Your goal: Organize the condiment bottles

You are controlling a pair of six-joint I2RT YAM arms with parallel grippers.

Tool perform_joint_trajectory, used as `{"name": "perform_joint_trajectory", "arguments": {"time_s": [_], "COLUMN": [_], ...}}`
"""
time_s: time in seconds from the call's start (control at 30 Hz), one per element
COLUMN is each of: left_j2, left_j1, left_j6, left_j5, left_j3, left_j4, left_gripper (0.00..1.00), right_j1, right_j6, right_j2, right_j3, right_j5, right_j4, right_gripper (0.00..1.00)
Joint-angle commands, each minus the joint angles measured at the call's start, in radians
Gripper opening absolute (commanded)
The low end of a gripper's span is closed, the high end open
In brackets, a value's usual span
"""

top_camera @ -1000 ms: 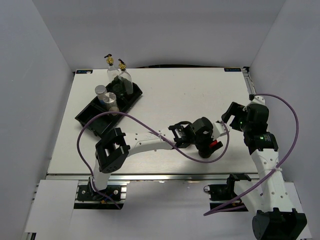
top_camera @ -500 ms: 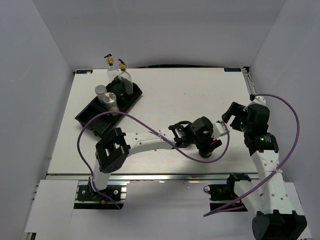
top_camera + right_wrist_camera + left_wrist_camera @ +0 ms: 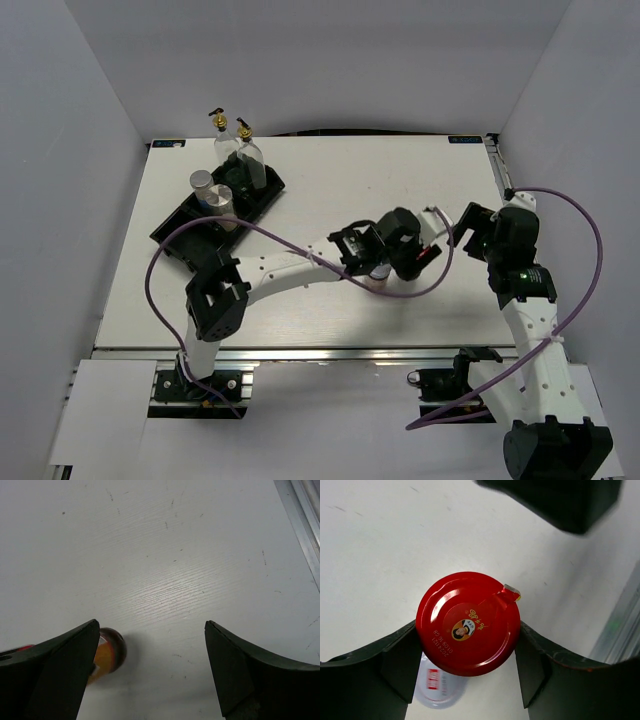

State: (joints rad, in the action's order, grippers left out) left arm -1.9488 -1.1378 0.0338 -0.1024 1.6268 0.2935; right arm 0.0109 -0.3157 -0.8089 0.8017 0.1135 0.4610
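Note:
My left gripper [image 3: 425,256] is shut on the short red-lidded jar [image 3: 431,256], right of the table's middle. In the left wrist view the red lid [image 3: 468,624] sits between both fingers [image 3: 400,662], and the jar hangs above the table with another jar's white lid below. My right gripper [image 3: 455,232] is open and empty just right of it; its view [image 3: 150,645] shows the jar's orange-brown body [image 3: 107,652] by its left finger. Two clear cruets [image 3: 227,150] [image 3: 250,160], the white shaker [image 3: 203,185] and the silver-lidded jar [image 3: 222,200] stand in the black tray [image 3: 185,245].
The tray lies at the far left of the white table. A purple cable [image 3: 300,245] from the left arm loops over the table's middle. A metal rail [image 3: 300,510] runs along the right table edge. Grey walls enclose the table.
My left gripper has carried the red-lidded jar away from the near edge toward the table's middle, up off the surface. The right arm has barely moved.

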Motion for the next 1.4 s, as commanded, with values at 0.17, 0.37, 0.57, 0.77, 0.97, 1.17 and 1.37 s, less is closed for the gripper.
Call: {"name": "perform_joint_trajectory", "arguments": {"time_s": [0.17,0.37,0.57,0.77,0.97,1.17,1.37], "left_j2": [0.168,0.237,0.497,0.671,0.772,0.801,0.762], "left_j1": [0.164,0.305,0.411,0.458,0.59,0.828,0.961], "left_j6": [-0.025,-0.113,-0.287,-0.471,-0.594,-0.637,-0.609], "left_j5": [-0.04,-0.287,-0.623,-0.807,-0.924,-0.824,-0.68], "left_j3": [0.251,0.213,-0.095,-0.249,-0.34,-0.387,-0.415], "left_j4": [-0.062,-0.007,0.016,0.183,0.305,0.317,0.23], "left_gripper": [0.0,0.0,0.0,0.0,0.0,0.0,0.0], "right_j1": [-0.035,-0.035,-0.035,-0.037,-0.037,-0.037,-0.037], "right_j6": [-0.011,-0.002,-0.013,-0.026,-0.02,-0.025,-0.029], "right_j2": [-0.049,-0.07,-0.114,-0.164,-0.194,-0.177,-0.174], "right_j3": [0.014,0.013,0.014,0.013,0.008,-0.016,-0.029], "right_j5": [0.041,0.012,-0.024,-0.074,-0.09,-0.091,-0.092], "right_j4": [-0.068,-0.119,-0.191,-0.245,-0.255,-0.269,-0.272], "right_gripper": [0.89,0.89,0.89,0.89,0.89,0.89,0.89]}}
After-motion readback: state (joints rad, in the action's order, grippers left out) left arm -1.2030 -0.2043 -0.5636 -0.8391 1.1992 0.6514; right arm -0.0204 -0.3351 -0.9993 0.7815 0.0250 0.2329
